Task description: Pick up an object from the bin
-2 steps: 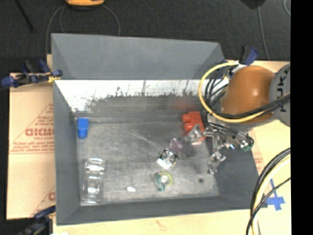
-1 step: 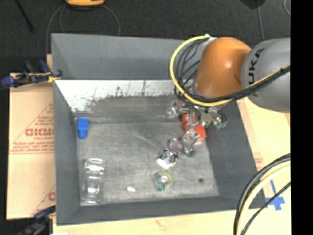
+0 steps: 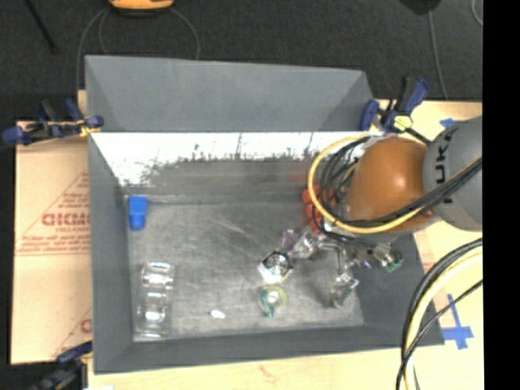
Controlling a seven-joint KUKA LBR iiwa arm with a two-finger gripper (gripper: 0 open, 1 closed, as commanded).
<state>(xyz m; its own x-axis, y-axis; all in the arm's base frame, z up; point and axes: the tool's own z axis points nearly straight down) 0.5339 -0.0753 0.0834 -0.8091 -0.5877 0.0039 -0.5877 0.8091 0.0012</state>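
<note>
My gripper hangs low over the right half of the bin, open, its two fingertips spread wide apart and nothing between them. A small clear and greenish round thing lies on the floor just below the left fingertip, close to it but apart. A red thing peeks out behind the arm near the back right of the bin, mostly hidden.
A blue block lies at the far left by the wall. A clear plastic piece sits in the front left corner. A tiny white scrap lies near the front wall. The arm's orange cover and cables hang over the right side.
</note>
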